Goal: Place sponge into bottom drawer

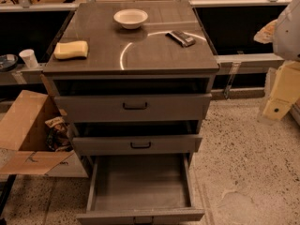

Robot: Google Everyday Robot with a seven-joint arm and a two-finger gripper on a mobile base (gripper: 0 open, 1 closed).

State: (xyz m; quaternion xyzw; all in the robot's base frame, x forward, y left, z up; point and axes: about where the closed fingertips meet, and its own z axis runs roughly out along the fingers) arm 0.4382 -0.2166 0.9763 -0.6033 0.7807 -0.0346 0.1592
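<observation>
Bottom drawer (140,184): pulled right out at the foot of the cabinet, grey floor bare, nothing in it yet.
Middle drawer (137,145): next one up, black handle, a dark gap showing above its front.
Top drawer (132,107): same story, black handle, dark gap under the cabinet top.
Cardboard box (26,128): open on the floor to the left, flaps spread, clutter inside.
Gripper (280,97): over at the right edge of the view, beside the cabinet and well apart from the sponge; open or closed, cannot tell from here.
Sponge (71,49): there it is, pale yellow, lying flat near the left edge of the cabinet top (140,55), nowhere near the drawer.
Dark packet (181,38): flat on the right side of the top, angled.
White bowl (131,18): upright towards the back, centre.
Paper cup (29,58): on the ledge to the left, beyond the cabinet.
</observation>
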